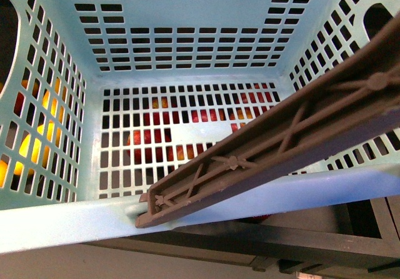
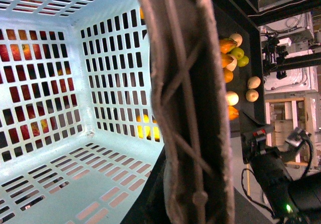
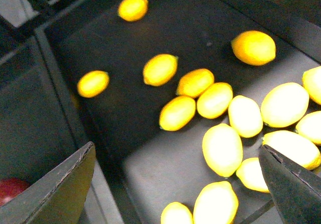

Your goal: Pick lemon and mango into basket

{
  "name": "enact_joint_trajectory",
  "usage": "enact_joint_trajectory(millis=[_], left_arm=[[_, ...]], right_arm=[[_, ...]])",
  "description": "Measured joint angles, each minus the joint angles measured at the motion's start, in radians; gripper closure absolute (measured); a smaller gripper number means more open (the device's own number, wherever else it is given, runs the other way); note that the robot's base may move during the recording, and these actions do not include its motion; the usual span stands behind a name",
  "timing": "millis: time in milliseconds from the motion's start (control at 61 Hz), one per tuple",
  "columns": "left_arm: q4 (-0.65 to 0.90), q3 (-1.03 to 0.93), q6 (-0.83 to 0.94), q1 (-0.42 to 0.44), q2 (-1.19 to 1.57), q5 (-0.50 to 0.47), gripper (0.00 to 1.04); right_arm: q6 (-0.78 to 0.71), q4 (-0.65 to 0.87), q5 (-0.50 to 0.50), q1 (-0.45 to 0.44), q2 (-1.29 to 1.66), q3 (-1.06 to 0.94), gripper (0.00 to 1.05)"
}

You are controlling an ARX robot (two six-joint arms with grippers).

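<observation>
Over the dark tray [image 3: 115, 43], the right gripper [image 3: 176, 147] gapes wide, holding nothing; the lemon [image 3: 253, 47] sits near the tray's edge, clear of neighbours. Centre over it, descend straight, close gently.

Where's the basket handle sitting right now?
Front view: the handle slants over the basket's right side, from the near rim up toward the right wall; the left wrist camera sees it very close.
</observation>
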Motion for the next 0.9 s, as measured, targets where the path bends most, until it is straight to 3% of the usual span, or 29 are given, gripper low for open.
enact_joint_trajectory(millis=[426, 902], left_arm=[[0.0, 0.0, 0.001, 0.0, 0.0, 0.0, 0.99], [0.0, 0.0, 0.001, 0.0, 0.0, 0.0, 0.99]], right_arm=[[-0.028, -0.063, 0.041, -0.033, 0.673, 0.383, 0.09], [-0.021, -0.15, 0.056, -0.013, 0.886, 0.549, 0.09]])
